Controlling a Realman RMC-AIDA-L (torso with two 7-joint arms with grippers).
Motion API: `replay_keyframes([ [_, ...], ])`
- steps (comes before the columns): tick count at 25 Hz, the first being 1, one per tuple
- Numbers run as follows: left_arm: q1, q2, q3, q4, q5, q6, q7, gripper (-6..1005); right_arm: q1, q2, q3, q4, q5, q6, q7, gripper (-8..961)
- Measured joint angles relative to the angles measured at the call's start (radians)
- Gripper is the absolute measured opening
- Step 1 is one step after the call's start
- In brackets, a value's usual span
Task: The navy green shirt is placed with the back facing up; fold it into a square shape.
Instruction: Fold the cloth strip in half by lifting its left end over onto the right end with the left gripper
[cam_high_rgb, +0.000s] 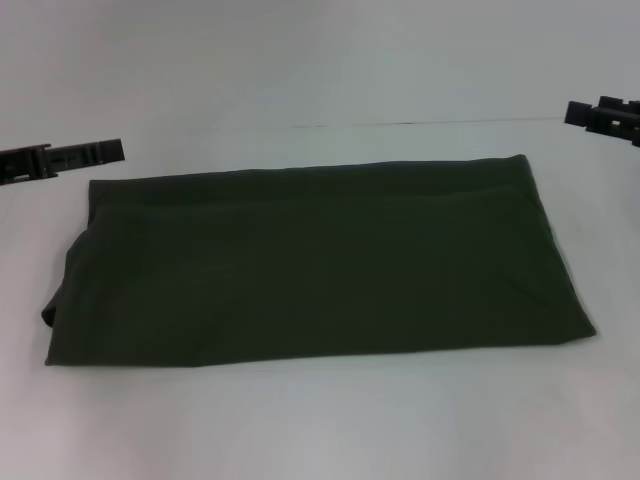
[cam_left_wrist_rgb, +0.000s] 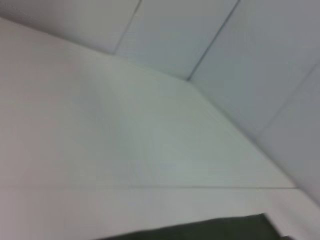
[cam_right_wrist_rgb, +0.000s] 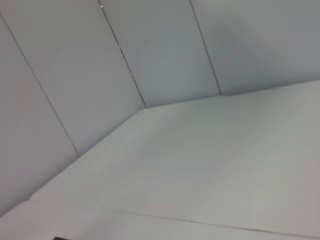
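A: Where is the shirt (cam_high_rgb: 315, 265)?

B: It lies flat on the white table (cam_high_rgb: 320, 420), folded into a long dark green rectangle, plain side up. It sits between the 2 grippers, nearer the camera than both. One short end, on the left gripper's side, looks a bit rumpled, with a small fold of cloth poking out at the corner.

A: And the left gripper (cam_high_rgb: 60, 157)?

B: It hangs just past the far corner of the shirt on its side, clear of the cloth, its dark fingers pointing inward over the table. Whether they are spread or pressed together, I cannot tell.

A: The right gripper (cam_high_rgb: 603, 115)?

B: Only its tip shows at the edge of the head view, beyond the shirt's other far corner and apart from it. Its fingers are spread.

A: Do the wrist cameras help?

B: Little. The left one catches a dark strip of the shirt (cam_left_wrist_rgb: 200, 231) at the edge of bare table; the right one shows table and wall panels.
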Motion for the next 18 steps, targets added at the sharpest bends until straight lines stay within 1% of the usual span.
replay_keyframes([
  [3,-0.001,0.002,0.049,-0.009,0.036,-0.072,-0.083,887,0.002,0.022,-0.005,0.005,0.005,0.039,-0.063,777],
  [5,-0.009,0.007,0.082,-0.008,0.083,-0.117,-0.168,887,0.006,0.028,-0.008,0.019,0.003,0.060,-0.098,777],
  [8,-0.037,0.017,0.107,-0.001,0.196,-0.145,-0.311,887,0.010,0.029,-0.005,0.042,0.004,0.071,-0.164,777],
  [11,-0.071,0.036,0.109,0.000,0.285,-0.133,-0.429,886,0.008,0.030,0.001,0.053,0.014,0.074,-0.220,776],
  [14,-0.097,0.053,0.108,0.002,0.361,-0.123,-0.518,886,0.001,0.035,0.001,0.054,0.032,0.075,-0.270,776],
  [16,-0.107,0.059,0.105,0.002,0.388,-0.114,-0.544,886,-0.001,0.037,0.001,0.055,0.039,0.079,-0.288,777],
  [18,-0.112,0.059,0.102,0.002,0.383,-0.106,-0.536,885,-0.002,0.037,0.001,0.055,0.044,0.091,-0.298,777],
])
